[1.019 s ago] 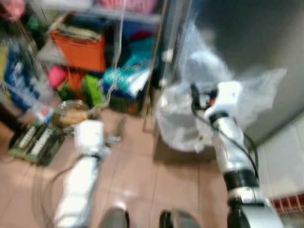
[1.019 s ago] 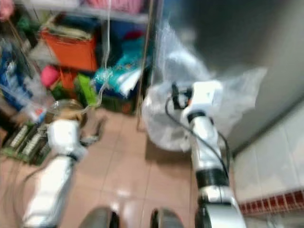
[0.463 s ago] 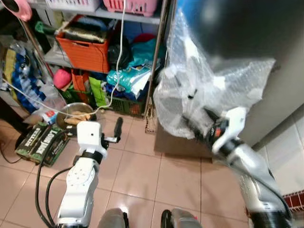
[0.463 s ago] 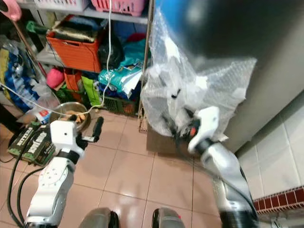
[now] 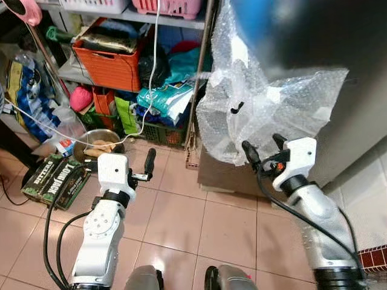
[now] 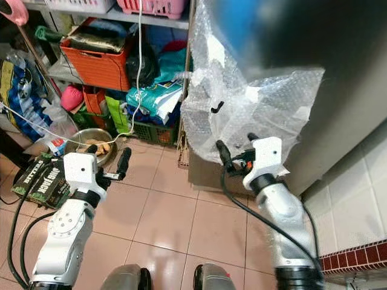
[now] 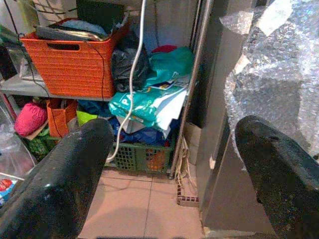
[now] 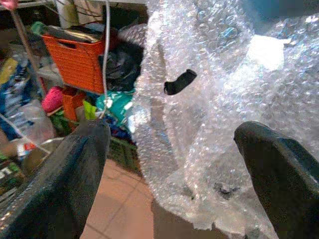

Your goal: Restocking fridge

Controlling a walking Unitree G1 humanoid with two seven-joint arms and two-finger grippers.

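A: Fridge (image 5: 338, 72) location?
B: Ahead on the right, grey, draped with bubble wrap (image 5: 266, 109).
A: Right gripper (image 5: 264, 145)?
B: Raised just before the wrap, fingers spread wide, empty.
A: Left gripper (image 5: 142, 166)?
B: Low over the tiled floor (image 5: 181, 217), fingers wide apart, empty, facing the cluttered shelf with the orange basket (image 5: 106, 60).

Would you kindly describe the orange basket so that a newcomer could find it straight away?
Start at the metal shelving rack left of the bubble wrap. On its middle shelf, at the left, sits the orange basket, a slotted plastic crate with dark items on top. It is the larger orange crate; the crate on the floor below is green.
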